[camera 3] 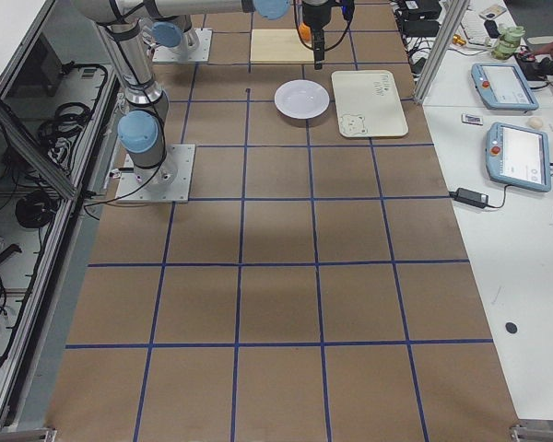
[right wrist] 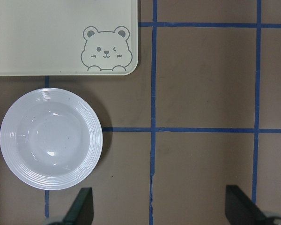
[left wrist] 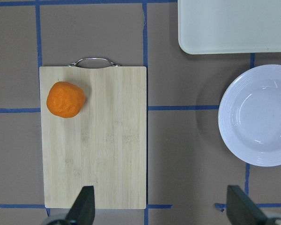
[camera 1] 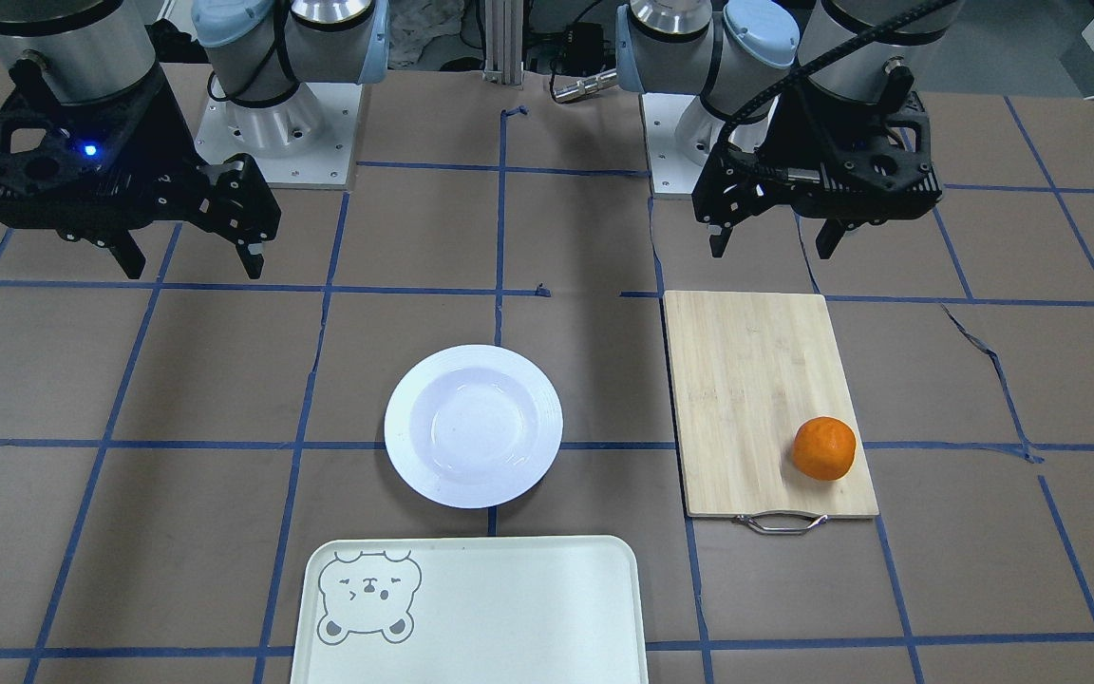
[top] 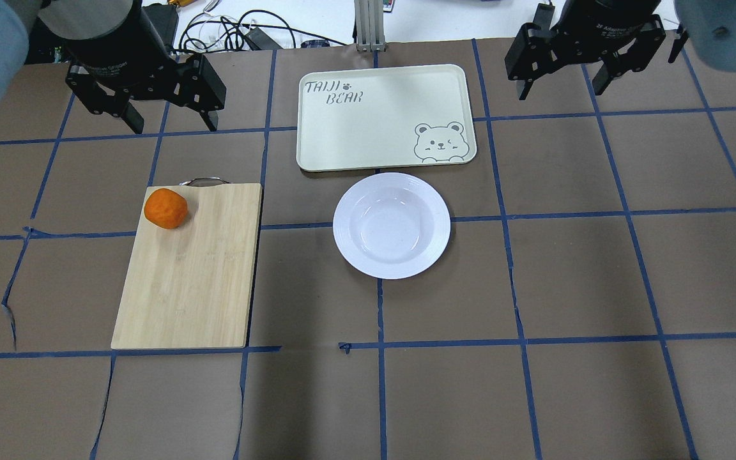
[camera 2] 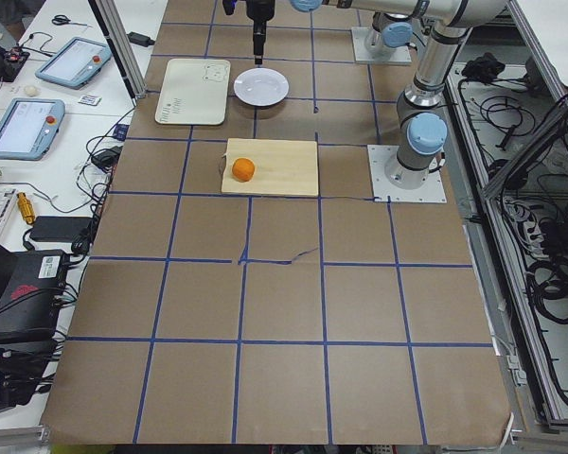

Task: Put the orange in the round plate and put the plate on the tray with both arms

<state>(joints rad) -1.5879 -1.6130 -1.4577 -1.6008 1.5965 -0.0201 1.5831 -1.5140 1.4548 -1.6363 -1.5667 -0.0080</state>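
Note:
The orange (camera 1: 824,448) (top: 165,208) (left wrist: 65,99) rests on a bamboo cutting board, near the corner by its metal handle. The white round plate (camera 1: 473,426) (top: 391,225) (right wrist: 50,138) lies empty on the table, beside the pale tray (camera 1: 509,608) (top: 381,121), which has a bear drawing in one corner and holds nothing. My left gripper (camera 1: 775,249) (top: 173,126) hangs open, high over the table by the board's end opposite the handle. My right gripper (camera 1: 194,271) (top: 561,92) is also open and empty, raised well off to the plate's side.
The bamboo cutting board (camera 1: 756,399) (top: 195,275) lies on the left arm's side. Brown paper with blue tape lines covers the table. Cables and tablets sit beyond the tray's far edge.

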